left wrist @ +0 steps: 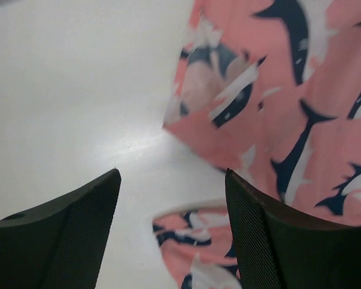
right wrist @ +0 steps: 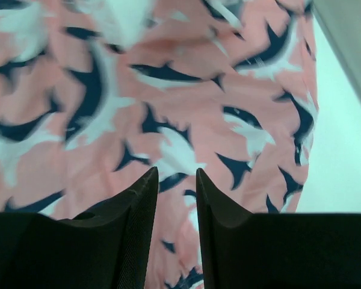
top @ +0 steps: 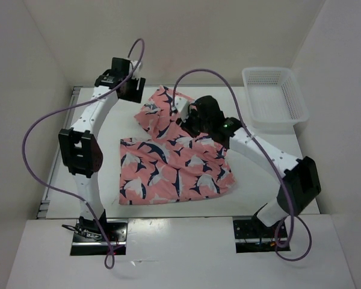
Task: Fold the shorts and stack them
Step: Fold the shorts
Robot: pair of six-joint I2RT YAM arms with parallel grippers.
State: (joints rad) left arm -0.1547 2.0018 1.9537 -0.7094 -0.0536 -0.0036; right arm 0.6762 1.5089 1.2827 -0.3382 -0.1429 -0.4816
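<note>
The coral-pink shark-print shorts (top: 174,171) lie partly folded mid-table, and a second portion (top: 159,111) rises toward the back. My right gripper (top: 185,123) sits at that raised portion. In the right wrist view its fingers (right wrist: 175,171) are nearly closed with nothing between them. My left gripper (top: 135,87) hovers at the back left, just left of the raised fabric. In the left wrist view it (left wrist: 172,174) is open and empty over bare table, with the shorts' edge (left wrist: 301,96) to its right.
A white mesh basket (top: 271,122) stands at the back right corner, apart from the shorts. White walls enclose the table on the left, back and right. Purple cables loop above both arms.
</note>
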